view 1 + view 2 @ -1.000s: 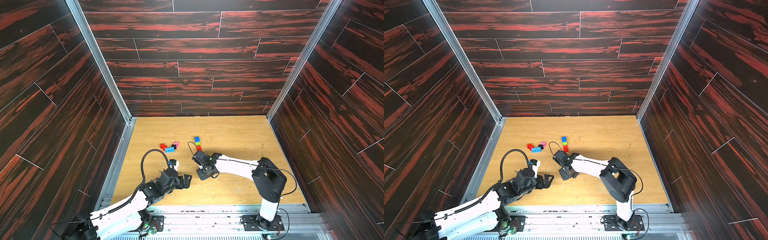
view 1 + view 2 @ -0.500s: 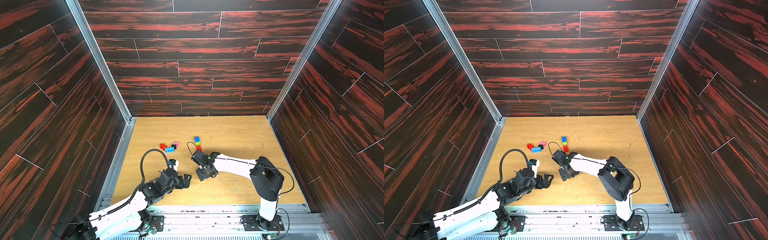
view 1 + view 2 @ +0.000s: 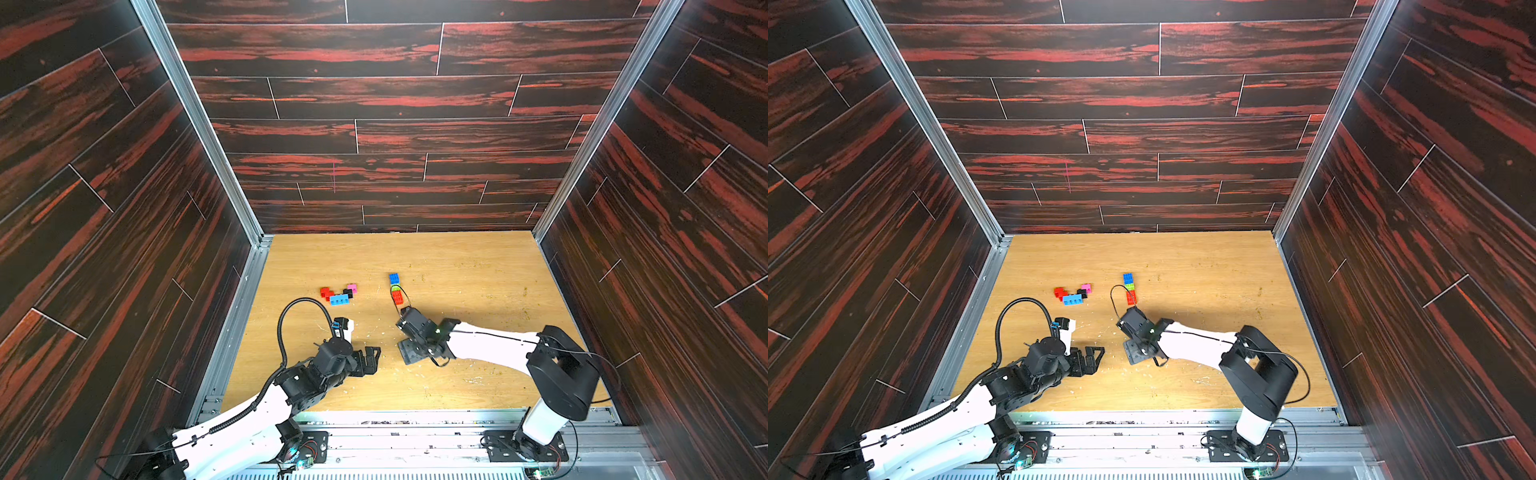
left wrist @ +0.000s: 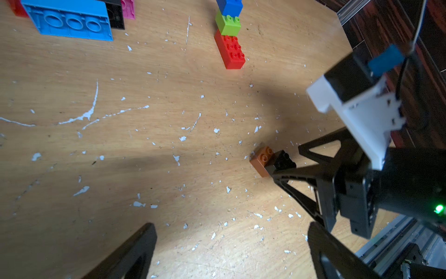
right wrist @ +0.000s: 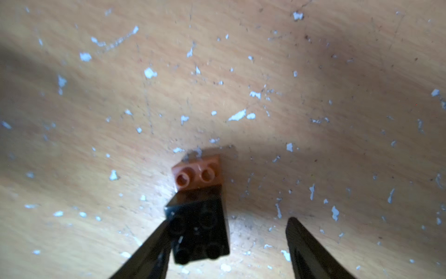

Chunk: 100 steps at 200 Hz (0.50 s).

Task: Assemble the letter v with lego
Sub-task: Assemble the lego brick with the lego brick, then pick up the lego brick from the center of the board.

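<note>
Wrist views only, orange brick [image 5: 196, 177], black brick [image 5: 200, 232]

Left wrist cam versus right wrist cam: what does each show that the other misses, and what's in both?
Only left wrist: the light blue brick, hollow underside facing the camera; the line of blue brick, lime green brick and red brick; the left gripper, jaws wide apart.
Only right wrist: a close look between the jaws of the right gripper: one touches the black brick, the other stands clear.
Both: the right gripper, and the orange brick touching the black brick on the table.
</note>
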Available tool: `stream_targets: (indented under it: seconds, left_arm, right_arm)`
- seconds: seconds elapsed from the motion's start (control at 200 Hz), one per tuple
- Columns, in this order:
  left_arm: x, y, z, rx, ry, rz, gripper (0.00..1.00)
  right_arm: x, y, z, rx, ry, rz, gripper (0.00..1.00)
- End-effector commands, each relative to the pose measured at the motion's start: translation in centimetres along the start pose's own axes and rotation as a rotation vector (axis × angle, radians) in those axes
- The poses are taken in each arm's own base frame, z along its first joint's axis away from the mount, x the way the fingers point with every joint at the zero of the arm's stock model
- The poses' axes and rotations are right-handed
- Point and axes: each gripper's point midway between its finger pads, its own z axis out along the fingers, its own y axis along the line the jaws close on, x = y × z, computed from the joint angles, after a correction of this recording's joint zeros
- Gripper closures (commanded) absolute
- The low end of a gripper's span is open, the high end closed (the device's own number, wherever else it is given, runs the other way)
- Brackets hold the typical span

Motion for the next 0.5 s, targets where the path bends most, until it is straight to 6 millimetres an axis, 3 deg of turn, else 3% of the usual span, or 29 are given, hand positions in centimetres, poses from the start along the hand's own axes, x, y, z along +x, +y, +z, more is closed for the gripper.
stream_targets:
  seconds: [0.0, 0.105, 0.371, 0.496]
  left_arm:
    - [-0.3, 0.5, -0.2, -0.02, -0.033, -0.005, 0.0]
    - [-0.4, 0.6, -0.1, -0.023, -0.04, -0.011, 0.0]
    - [-0.4, 0.8, 0.1, -0.034, -0.037, -0.017, 0.0]
    - [-0.4, 0.9, 0.1, -0.038, -0.041, -0.018, 0.0]
  right_arm:
    - [-1.9, 1.2, -0.7, -0.055, -0.132, -0.002, 0.15]
    - [-1.5, 1.4, -0.6, -0.075, -0.143, -0.002, 0.02]
    - [-0.5, 1.9, 1.3, -0.09, -0.111, -0.035, 0.02]
    - [-0.1, 1.8, 1.6, -0.086, -0.102, -0.036, 0.1]
